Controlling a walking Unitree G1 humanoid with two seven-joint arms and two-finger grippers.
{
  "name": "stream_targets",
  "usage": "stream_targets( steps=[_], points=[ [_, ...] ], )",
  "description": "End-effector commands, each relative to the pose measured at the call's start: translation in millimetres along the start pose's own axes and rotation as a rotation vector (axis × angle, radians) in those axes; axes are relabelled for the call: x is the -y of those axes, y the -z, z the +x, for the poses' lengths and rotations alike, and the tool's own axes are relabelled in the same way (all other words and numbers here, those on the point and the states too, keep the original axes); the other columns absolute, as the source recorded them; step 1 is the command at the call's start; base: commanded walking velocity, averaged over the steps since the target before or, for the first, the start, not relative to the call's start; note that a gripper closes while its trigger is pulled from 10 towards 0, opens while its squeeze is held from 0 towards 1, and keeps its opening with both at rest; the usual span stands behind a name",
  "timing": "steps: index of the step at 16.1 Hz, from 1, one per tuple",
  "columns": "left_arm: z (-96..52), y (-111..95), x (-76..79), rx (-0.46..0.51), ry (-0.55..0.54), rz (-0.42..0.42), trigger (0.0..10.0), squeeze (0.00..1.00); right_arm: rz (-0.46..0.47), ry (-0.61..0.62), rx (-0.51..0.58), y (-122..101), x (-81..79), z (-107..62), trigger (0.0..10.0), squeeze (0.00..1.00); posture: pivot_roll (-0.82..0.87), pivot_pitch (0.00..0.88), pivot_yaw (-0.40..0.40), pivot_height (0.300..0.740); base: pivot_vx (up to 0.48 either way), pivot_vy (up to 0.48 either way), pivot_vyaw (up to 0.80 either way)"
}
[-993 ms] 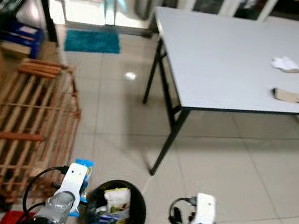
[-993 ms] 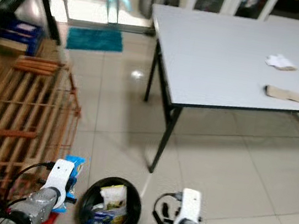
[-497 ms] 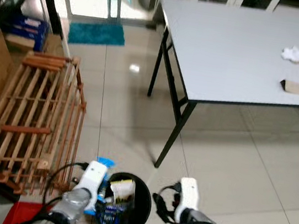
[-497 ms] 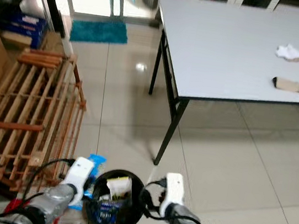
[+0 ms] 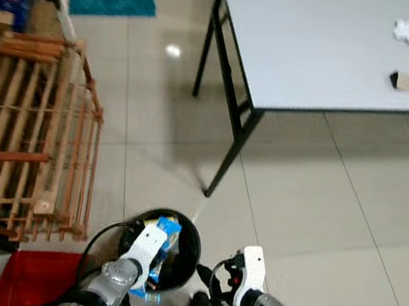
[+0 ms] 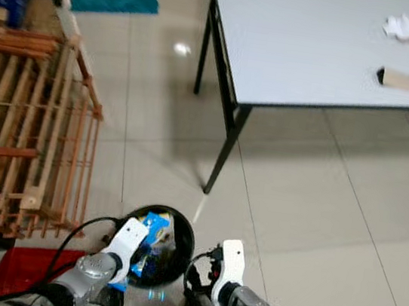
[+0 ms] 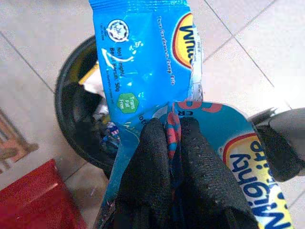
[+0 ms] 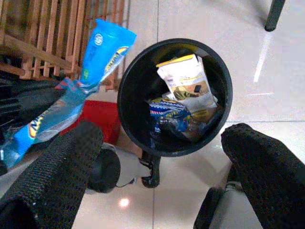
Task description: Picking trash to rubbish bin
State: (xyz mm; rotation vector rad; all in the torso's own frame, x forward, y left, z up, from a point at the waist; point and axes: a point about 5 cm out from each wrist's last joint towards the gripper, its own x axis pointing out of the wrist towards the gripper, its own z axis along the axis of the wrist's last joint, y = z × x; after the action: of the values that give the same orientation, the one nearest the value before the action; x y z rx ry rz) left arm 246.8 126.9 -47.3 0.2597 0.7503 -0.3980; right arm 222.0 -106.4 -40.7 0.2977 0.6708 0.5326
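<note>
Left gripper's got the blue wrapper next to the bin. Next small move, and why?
Probably ease the left gripper a bit further over the black bin, then open. Its fingers are shut on the blue snack wrapper, which hangs at the bin's rim rather than over the middle, so letting go now might drop it on the floor.

Tiled floor [image 5: 313, 191] under black bin [image 8: 143, 129], wooden pallet [image 5: 23, 143], grey table [image 5: 318, 47].

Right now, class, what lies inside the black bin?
The black bin holds a white-and-yellow packet on top of blue wrappers; whatever lies beneath them is covered.
</note>
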Motion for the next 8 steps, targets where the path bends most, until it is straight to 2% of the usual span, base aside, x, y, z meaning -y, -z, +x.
stream_targets(
  steps=[1, 3, 6, 7, 8],
  points=[
    [0.4, 2, 5.8, -0.007, 0.029, 0.013, 10.0, 0.00, 0.021, -0.007, -0.016, 7, 1.0, -4.7, 10.0, 0.00, -0.18, 0.336, -0.103, 0.740, 0.000, 0.000, 0.00],
    [2.7, -7, 8.1, 0.012, 0.030, 0.048, 10.0, 0.00, 0.030, -0.024, -0.010, 7, -3.9, -8.0, 10.0, 0.00, -0.18, 0.338, -0.104, 0.740, 0.000, 0.000, 0.00],
    [3.2, -13, 3.7, 0.031, -0.008, 0.054, 10.0, 0.00, 0.033, -0.045, -0.004, 7, -8.4, -9.7, 10.0, 0.00, -0.18, 0.335, -0.104, 0.740, 0.000, 0.000, 0.00],
    [3.2, -14, 1.3, 0.038, -0.021, 0.047, 10.0, 0.77, 0.031, -0.049, -0.005, 6, -9.9, -10.3, 10.0, 0.00, -0.18, 0.335, -0.106, 0.740, 0.000, 0.000, 0.00],
    [3.2, -16, -0.3, 0.042, -0.027, 0.044, 10.0, 1.00, 0.033, -0.055, -0.002, 5, -11.6, -10.8, 10.0, 0.00, -0.18, 0.336, -0.107, 0.740, 0.000, 0.000, 0.00]
  ],
)
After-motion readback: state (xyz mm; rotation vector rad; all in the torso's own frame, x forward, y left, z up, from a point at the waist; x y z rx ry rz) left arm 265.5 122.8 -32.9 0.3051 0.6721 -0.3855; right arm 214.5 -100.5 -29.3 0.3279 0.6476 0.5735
